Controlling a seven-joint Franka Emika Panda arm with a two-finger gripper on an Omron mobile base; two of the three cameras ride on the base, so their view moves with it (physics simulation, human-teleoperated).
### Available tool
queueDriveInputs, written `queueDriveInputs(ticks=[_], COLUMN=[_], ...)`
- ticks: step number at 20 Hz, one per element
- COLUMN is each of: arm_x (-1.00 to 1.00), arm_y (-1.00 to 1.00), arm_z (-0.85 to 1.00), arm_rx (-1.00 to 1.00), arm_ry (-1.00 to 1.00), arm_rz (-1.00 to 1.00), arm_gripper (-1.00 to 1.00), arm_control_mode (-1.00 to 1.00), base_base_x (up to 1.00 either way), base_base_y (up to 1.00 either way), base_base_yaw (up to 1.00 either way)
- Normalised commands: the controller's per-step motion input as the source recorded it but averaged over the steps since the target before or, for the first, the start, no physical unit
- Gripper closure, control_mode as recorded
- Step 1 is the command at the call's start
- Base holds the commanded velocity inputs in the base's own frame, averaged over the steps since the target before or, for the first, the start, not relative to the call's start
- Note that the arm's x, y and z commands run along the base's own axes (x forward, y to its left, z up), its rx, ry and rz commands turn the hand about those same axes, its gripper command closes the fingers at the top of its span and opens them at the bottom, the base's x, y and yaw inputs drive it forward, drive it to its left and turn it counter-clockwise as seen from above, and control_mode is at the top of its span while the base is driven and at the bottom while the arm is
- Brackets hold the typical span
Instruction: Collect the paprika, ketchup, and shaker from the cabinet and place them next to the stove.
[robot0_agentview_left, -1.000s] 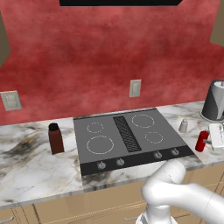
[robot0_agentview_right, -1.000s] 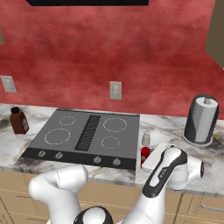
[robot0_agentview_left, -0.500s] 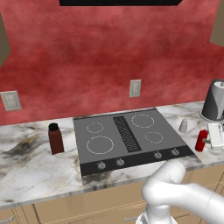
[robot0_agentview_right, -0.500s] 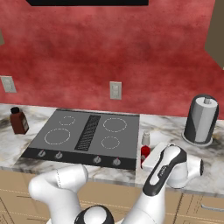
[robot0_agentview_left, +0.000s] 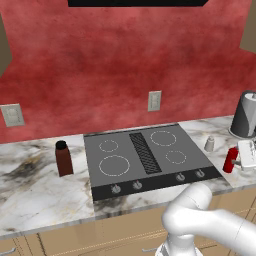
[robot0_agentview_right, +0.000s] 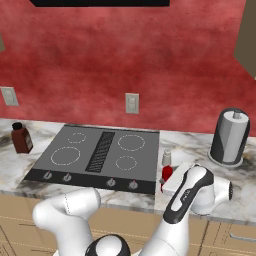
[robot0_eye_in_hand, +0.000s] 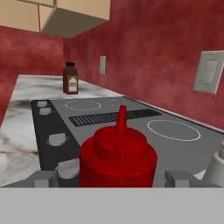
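The ketchup (robot0_eye_in_hand: 118, 157), a slim red bottle with a pointed nozzle, stands upright on the counter just right of the stove (robot0_agentview_left: 145, 155). My gripper (robot0_eye_in_hand: 111, 178) is open around it, with a gap between each fingertip and the bottle. From the left base view the ketchup (robot0_agentview_left: 230, 159) stands by the white hand of the gripper (robot0_agentview_left: 239, 159). The pale shaker (robot0_agentview_left: 209, 144) sits a little behind it, near the stove's right edge. The dark brown paprika (robot0_agentview_left: 63, 159) stands on the counter left of the stove. The cabinet (robot0_eye_in_hand: 65, 13) hangs above.
A paper towel holder with a roll on it stands at the back right of the marble counter (robot0_agentview_left: 35, 195). White wall outlets (robot0_agentview_left: 154, 100) sit on the red backsplash. My white arm (robot0_agentview_right: 185, 195) arches over the counter's front edge, right of the stove knobs (robot0_agentview_right: 111, 182).
The jaws have spread away from the ketchup, which stays upright in the same spot. Arm, base and the other things have not moved.
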Motion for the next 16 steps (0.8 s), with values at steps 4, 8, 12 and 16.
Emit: queueDriveInputs(ticks=[4,8,12,16], arm_x=[0.0,0.0,0.0,-0.08], arm_y=[0.0,-0.07,-0.16,-0.15], arm_z=[0.0,0.04,0.16,0.3], arm_rx=[0.0,0.0,0.0,0.0], arm_ry=[0.0,0.0,0.0,0.0], arm_rz=[0.0,0.0,-0.03,-0.05], arm_gripper=[-1.0,-1.0,-1.0,-1.0], arm_control_mode=[-1.0,-1.0,-1.0,-1.0], base_base_x=[0.0,0.0,0.0,0.0], base_base_y=[0.0,0.0,0.0,0.0], base_base_yaw=[0.0,0.0,0.0,0.0])
